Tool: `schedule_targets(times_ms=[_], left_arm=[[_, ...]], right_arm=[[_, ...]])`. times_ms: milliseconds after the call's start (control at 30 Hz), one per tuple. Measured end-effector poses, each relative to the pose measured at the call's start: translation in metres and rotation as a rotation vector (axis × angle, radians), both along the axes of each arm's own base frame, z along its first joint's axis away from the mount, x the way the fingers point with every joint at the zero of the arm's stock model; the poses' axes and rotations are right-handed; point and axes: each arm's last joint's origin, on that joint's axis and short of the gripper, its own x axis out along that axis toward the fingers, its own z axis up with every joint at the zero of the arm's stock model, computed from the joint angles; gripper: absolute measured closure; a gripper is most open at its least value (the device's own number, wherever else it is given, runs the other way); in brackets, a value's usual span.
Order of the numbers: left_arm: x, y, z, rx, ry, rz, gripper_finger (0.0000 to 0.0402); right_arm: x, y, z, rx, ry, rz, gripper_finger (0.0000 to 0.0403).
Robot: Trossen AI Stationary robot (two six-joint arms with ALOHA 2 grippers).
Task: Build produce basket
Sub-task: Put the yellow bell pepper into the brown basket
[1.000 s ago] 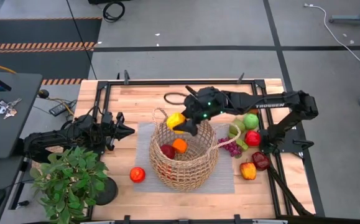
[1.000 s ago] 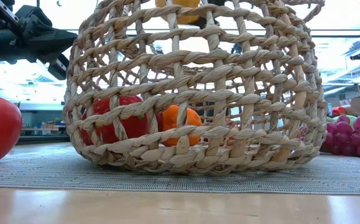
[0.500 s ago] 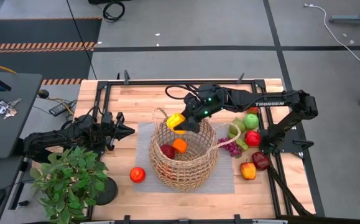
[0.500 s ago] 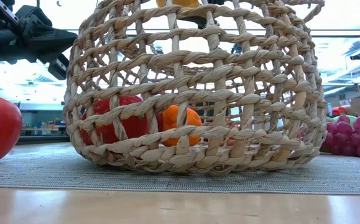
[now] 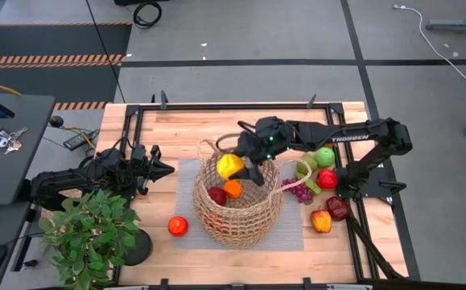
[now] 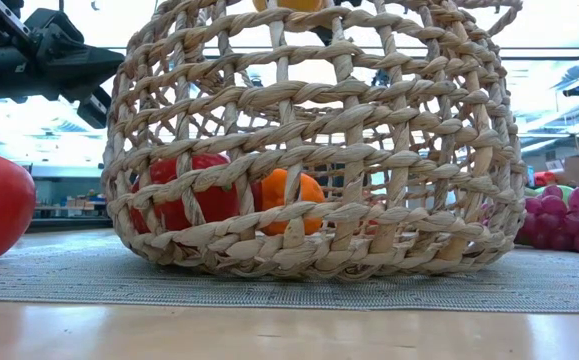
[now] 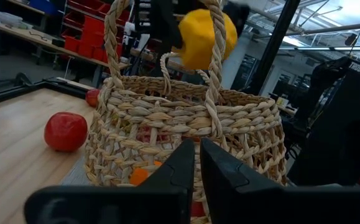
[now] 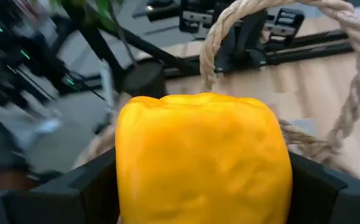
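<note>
The tan wicker basket (image 5: 237,205) stands on a grey mat at the table's middle, with a dark red fruit (image 5: 217,195) and an orange (image 5: 233,188) inside. My right gripper (image 5: 241,167) reaches in from the right and is shut on a yellow pepper (image 5: 228,164) over the basket's far rim. The pepper fills the right wrist view (image 8: 201,155) and shows above the basket (image 7: 186,130) in the left wrist view (image 7: 201,37). My left gripper (image 5: 168,169) waits shut, left of the basket. My right gripper pinches the yellow pepper by two opposite sides (image 8: 127,180) between its two fingers (image 8: 319,186). It comes from the table's right, slanting somewhat downward. The pepper is lifted clear, above the basket's opening near the far loop handle (image 8: 273,12).
Right of the basket lie a green apple (image 5: 324,156), a red apple (image 5: 327,178), purple grapes (image 5: 299,191), an orange pepper (image 5: 321,220) and a dark red fruit (image 5: 337,208). Another red apple (image 5: 177,225) lies near-left of the basket. A potted plant (image 5: 88,234) stands at the near left.
My right gripper has rolled about its own pointing line with the yellow pepper still in its hold. The pepper has edged a little toward the table's near edge, farther over the basket's opening.
</note>
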Motion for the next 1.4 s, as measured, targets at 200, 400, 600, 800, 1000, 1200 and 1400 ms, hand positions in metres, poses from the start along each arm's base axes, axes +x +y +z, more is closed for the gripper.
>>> schedule_targets(times_ms=[200, 400, 600, 800, 1000, 1200, 1400], left_arm=[[0.0, 0.0, 0.0, 0.001, 0.0, 0.001, 0.0373], [0.0, 0.0, 0.0, 0.0, -0.001, 0.0, 0.0366], [0.0, 0.0, 0.0, 0.0, 0.002, 0.0, 0.0369], [0.0, 0.0, 0.0, 0.0, 0.002, 0.001, 0.0373], [0.0, 0.0, 0.0, 0.001, 0.001, 0.0, 0.0366], [0.0, 0.0, 0.0, 0.0, 0.002, 0.0, 0.0369], [0.0, 0.0, 0.0, 0.0, 0.001, 0.0, 0.0373]], right_arm=[[0.001, 0.014, -0.011, -0.148, 0.05, 0.021, 0.0068], [0.011, 0.018, -0.031, -0.153, 0.131, 0.037, 0.0068], [0.034, 0.025, -0.056, -0.201, 0.231, 0.03, 0.0068], [0.053, 0.033, -0.064, -0.293, 0.301, 0.092, 0.0068], [0.063, 0.036, -0.08, -0.388, 0.31, 0.179, 0.0068], [0.069, 0.034, -0.098, -0.39, 0.361, 0.185, 0.0068], [0.07, 0.031, -0.105, -0.424, 0.405, 0.146, 0.0058]])
